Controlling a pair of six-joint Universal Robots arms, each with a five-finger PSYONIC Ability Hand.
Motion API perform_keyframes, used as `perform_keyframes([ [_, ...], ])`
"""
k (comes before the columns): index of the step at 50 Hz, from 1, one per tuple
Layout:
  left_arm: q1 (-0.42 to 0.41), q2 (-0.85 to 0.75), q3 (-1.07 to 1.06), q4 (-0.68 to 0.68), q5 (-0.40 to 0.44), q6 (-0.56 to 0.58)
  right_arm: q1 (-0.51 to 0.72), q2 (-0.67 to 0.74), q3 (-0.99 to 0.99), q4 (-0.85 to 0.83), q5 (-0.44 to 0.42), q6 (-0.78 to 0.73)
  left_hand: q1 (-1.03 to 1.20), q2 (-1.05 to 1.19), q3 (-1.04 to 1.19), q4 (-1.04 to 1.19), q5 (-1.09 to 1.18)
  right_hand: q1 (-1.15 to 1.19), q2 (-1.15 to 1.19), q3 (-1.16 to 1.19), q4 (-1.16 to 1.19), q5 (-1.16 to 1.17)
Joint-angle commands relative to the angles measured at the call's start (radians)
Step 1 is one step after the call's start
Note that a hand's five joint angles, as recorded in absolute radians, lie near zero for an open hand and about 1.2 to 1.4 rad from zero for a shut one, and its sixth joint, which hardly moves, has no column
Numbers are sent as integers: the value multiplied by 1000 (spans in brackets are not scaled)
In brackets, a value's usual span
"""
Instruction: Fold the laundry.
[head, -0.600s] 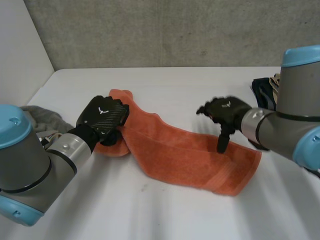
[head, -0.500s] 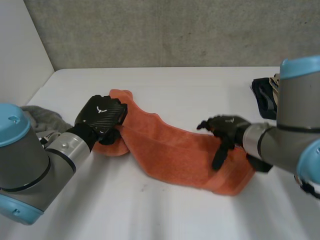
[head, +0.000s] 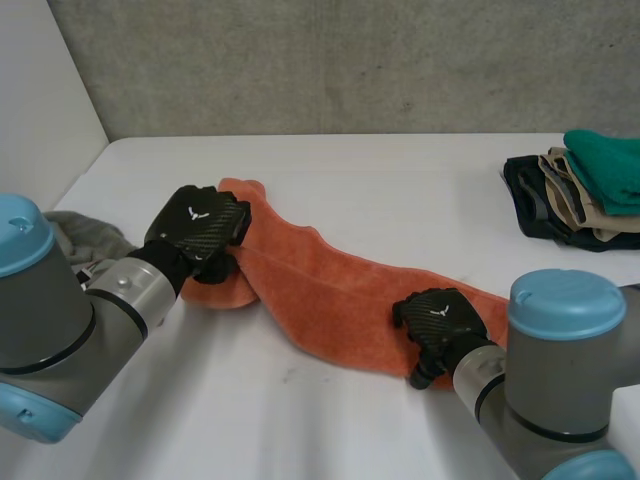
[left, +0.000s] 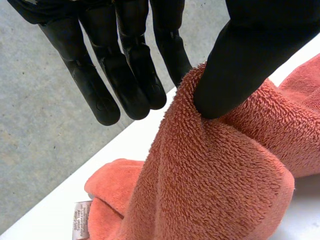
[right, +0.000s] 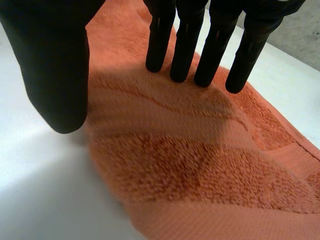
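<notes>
An orange terry towel (head: 340, 300) lies in a long rumpled band across the middle of the white table. My left hand (head: 195, 228) sits on its bunched left end. In the left wrist view the thumb (left: 240, 55) pinches a raised fold of the towel (left: 215, 175) against the straight fingers (left: 130, 75). My right hand (head: 440, 320) rests on the towel's near right end. In the right wrist view its straight fingertips (right: 185, 50) press on the towel (right: 200, 165), and the thumb (right: 55, 75) hangs at the towel's edge over the bare table.
A stack of folded clothes (head: 580, 190), green on top, sits at the table's back right. A grey garment (head: 90, 240) lies at the left edge beside my left arm. A white tag (left: 82, 227) shows on the towel's far fold.
My right hand has come down and nearer, from above the towel's right part to its near right edge. The left hand has shifted slightly left with the towel end.
</notes>
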Motion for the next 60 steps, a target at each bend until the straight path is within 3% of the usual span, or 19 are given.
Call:
perform_keyframes([
  [1,-15,0,-2,-21,-11,-24,-9,47,-8,-60,11,-42,263,199,204,197,260,487,485,484,486,484],
  [2,-18,0,-2,-28,-14,-25,-13,42,-14,-60,11,-42,263,199,204,197,260,818,815,814,817,814],
  [5,-22,8,-1,-51,-18,-25,-21,11,-17,-55,9,-39,263,199,204,197,260,821,819,818,820,817],
  [12,-40,232,48,-180,-41,-42,-107,-271,-74,18,-64,-68,263,199,204,197,260,821,819,818,820,817],
  [17,-60,417,172,-318,-57,-94,-223,-412,-256,271,-188,-79,263,199,204,197,260,821,819,818,820,817],
  [21,-68,458,260,-386,-55,-111,-304,-403,-397,429,-276,-74,263,199,204,197,260,821,819,818,820,817],
  [26,-107,360,329,-430,-57,-101,-342,-308,-526,482,-328,-74,263,199,204,197,260,821,819,818,820,817],
  [39,-166,-208,453,-371,-101,56,-276,137,-711,433,-210,-73,263,199,204,197,260,821,819,818,820,817],
  [44,-169,-398,577,-265,-116,97,-236,298,-818,300,-89,-54,263,199,204,197,260,821,819,818,820,817],
  [50,-173,-484,666,-179,-127,100,-211,398,-902,136,58,-79,263,199,204,197,260,821,819,818,820,817],
  [51,-173,-486,671,-173,-127,97,-208,405,-909,116,69,-83,115,51,56,49,112,576,574,573,575,573],
  [52,-175,-483,673,-161,-132,94,-202,410,-915,83,80,-102,-435,-500,-495,-502,-439,-246,-248,-249,-247,-249],
  [53,-176,-475,671,-160,-136,91,-199,410,-916,68,84,-112,-740,-804,-800,-807,-744,-401,-403,-404,-402,-404],
  [54,-176,-466,668,-162,-141,87,-194,409,-916,59,84,-125,-958,-1023,-1018,-1025,-962,-401,-403,-404,-402,-404],
  [60,-175,-301,555,-220,-233,-12,-208,294,-857,94,58,-201,-958,-1023,-1018,-1025,-962,-401,-403,-404,-402,-404],
])
